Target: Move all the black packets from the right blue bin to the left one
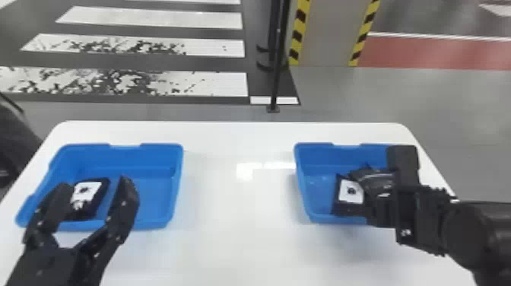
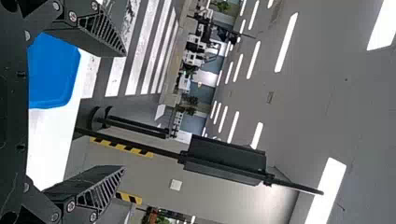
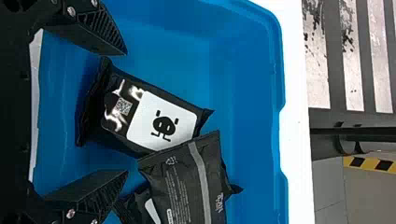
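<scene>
The biggest thing is the white bench point(image 1: 239, 205), across the middle and bottom of the head view. On it sit the left blue bin point(image 1: 152, 194), at lower left, and the right blue bin point(image 1: 315, 190), at lower right. The left claw point(image 1: 95, 181) is at lower left of the head view, spread wide and pinching nothing. The right claw point(image 3: 126, 113) is over the right bin with its fingers spread too, and it has no packet in its grip. Three black packets show in the right bin: one with a pig label point(image 3: 163, 123), one with a gray stripe point(image 3: 187, 182), and one partly tucked under that point(image 3: 136, 205). One black packet point(image 1: 86, 192) lies in the left bin. I think the job now is picking up the pig packet. Next, the right claw should go down around it, squeeze, lift, and take it left
</scene>
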`<move>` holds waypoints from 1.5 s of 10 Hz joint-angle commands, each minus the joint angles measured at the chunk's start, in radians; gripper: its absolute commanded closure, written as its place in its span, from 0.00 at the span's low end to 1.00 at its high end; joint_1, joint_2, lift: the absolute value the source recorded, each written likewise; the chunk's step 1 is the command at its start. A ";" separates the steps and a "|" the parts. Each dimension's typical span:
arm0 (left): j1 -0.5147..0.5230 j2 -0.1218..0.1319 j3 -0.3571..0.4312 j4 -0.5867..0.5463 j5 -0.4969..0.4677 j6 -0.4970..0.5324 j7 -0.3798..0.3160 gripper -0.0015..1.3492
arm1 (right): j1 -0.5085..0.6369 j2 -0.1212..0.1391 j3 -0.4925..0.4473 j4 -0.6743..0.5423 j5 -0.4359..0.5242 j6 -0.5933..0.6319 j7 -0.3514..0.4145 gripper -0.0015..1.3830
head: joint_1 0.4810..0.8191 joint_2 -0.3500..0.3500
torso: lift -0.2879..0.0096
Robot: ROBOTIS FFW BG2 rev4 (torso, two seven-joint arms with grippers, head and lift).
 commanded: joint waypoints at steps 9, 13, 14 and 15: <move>0.002 0.000 0.000 0.019 0.006 -0.025 -0.003 0.14 | -0.047 0.004 0.000 0.136 -0.037 -0.073 -0.028 0.65 | 0.63 0.38 | 0.50; -0.003 -0.001 -0.002 0.032 0.012 -0.035 -0.003 0.14 | -0.002 0.004 0.014 0.050 -0.053 -0.127 -0.028 0.84 | 0.63 0.41 | 0.50; -0.003 -0.001 -0.002 0.034 0.012 -0.040 -0.003 0.14 | 0.012 0.004 0.014 0.023 -0.069 -0.150 -0.026 0.84 | 0.63 0.42 | 0.50; -0.005 -0.003 -0.002 0.036 0.014 -0.049 -0.003 0.14 | 0.037 0.001 0.012 0.038 -0.087 -0.267 0.043 0.84 | 0.63 0.43 | 0.50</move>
